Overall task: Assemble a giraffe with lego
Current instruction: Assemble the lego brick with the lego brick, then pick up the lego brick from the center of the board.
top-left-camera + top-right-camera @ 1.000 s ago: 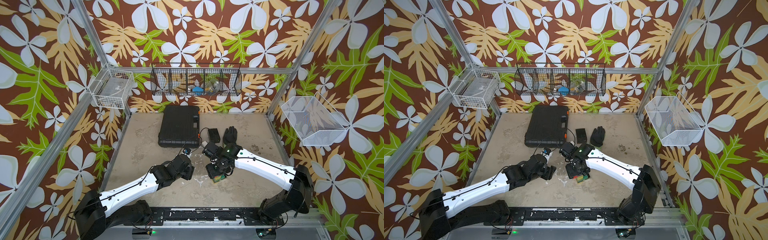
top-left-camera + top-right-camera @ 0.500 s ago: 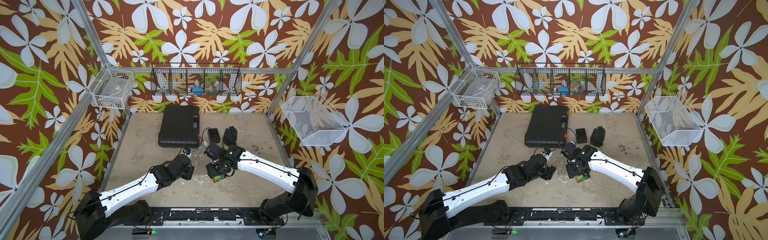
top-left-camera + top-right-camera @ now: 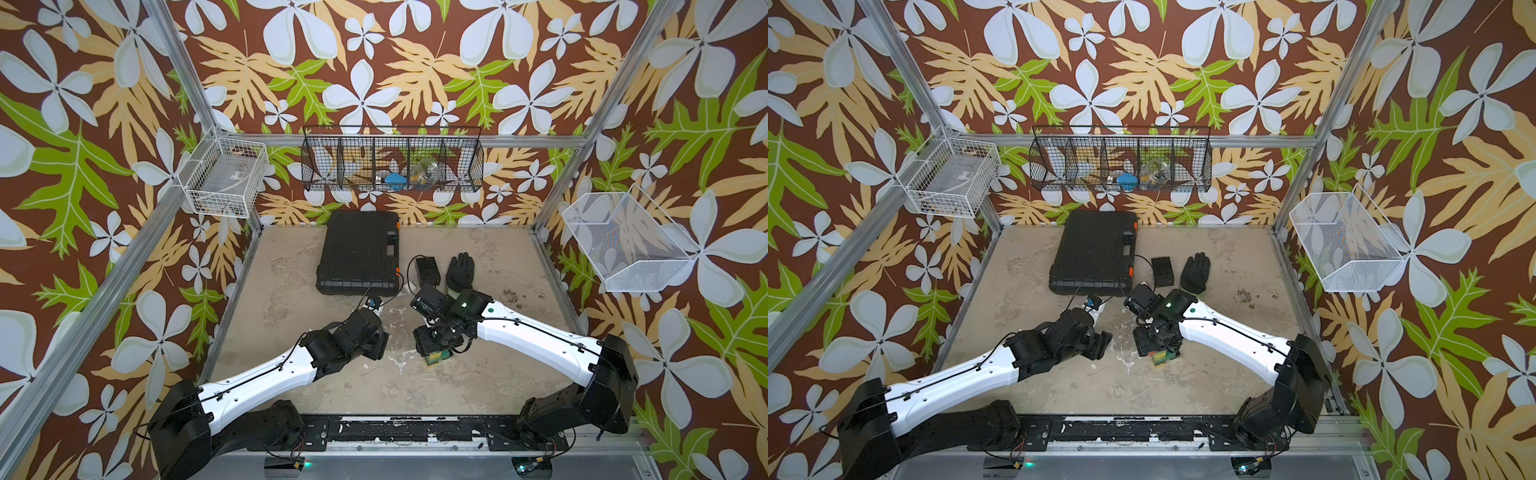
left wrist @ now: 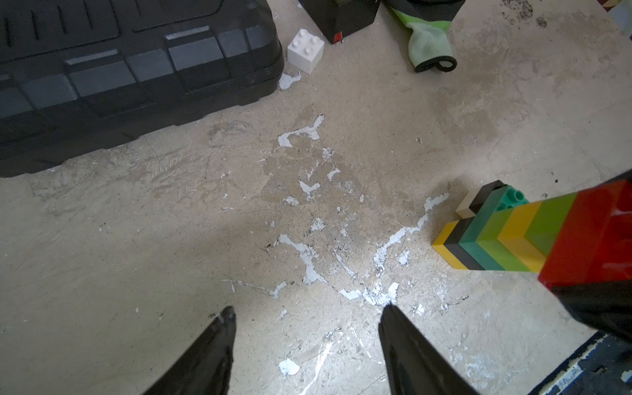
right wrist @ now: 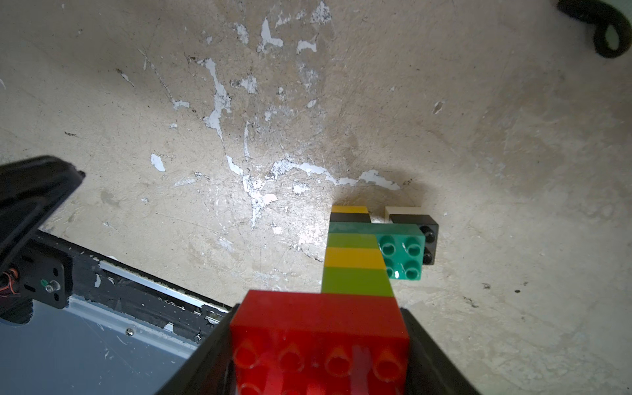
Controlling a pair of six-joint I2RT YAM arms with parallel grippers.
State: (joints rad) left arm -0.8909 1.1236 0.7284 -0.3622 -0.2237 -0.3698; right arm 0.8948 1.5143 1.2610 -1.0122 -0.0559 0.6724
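The giraffe stands toward 4 o'clock of the tabletop centre, with legs, body and neck joined. The right gripper fingers clamp its red head brick. One white brick, loose beside the black case, looks like the last piece. The left gripper fingers are apart and empty.

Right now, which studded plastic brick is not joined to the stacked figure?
The small white square brick, standing alone beside the black hard case; every other visible brick is stacked into the giraffe.
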